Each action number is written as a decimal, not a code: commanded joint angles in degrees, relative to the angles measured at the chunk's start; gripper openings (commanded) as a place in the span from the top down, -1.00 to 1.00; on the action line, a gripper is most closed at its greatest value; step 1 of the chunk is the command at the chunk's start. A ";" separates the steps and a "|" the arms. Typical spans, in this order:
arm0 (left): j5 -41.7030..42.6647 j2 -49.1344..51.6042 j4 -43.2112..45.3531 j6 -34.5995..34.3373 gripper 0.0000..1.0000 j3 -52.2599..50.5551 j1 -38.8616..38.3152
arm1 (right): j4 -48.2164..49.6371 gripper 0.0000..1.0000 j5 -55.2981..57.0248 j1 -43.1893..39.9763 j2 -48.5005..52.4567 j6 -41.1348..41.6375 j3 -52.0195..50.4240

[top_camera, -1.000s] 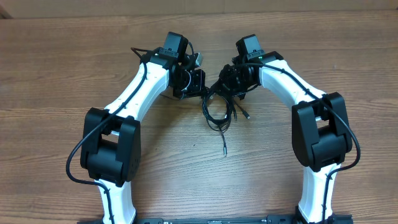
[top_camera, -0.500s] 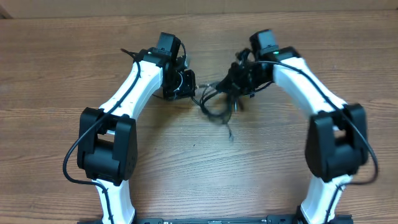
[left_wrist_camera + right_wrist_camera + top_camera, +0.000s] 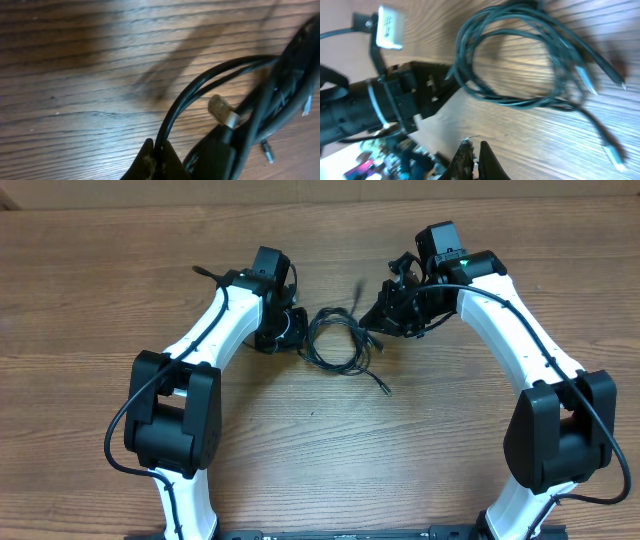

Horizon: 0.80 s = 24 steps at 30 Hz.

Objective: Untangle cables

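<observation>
A wooden table point(image 3: 80, 300) fills almost the whole overhead view, its brown grain running from side to side in long streaks. Along the far edge a paler, plain tan strip point(image 3: 150, 192) is seen. In the left wrist view a soft, blurred shadow point(image 3: 170, 65) is thrown across the wood. In the right wrist view a bright, colourful patch point(image 3: 365, 162) is seen, too blurred to be identified.

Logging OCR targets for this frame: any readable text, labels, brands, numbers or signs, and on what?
No text can be read in any view.
The white tag on the left arm: blurred, no print legible.
The black cables and a silver-tipped plug: no markings visible.
The green light on the right arm: a lamp only, no characters.
</observation>
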 commanded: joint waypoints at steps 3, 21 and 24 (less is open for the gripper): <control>-1.62 -0.37 0.52 1.49 0.92 -1.25 0.17 | 0.55 0.92 5.62 0.28 -1.75 0.20 0.13; -0.37 -11.63 0.66 7.67 0.89 -0.96 0.20 | 0.76 0.93 1.14 -1.77 -1.75 -0.96 0.13; -0.02 -13.00 0.63 7.74 0.84 -0.96 0.17 | 0.68 0.93 -4.55 -3.39 -1.75 -4.85 0.13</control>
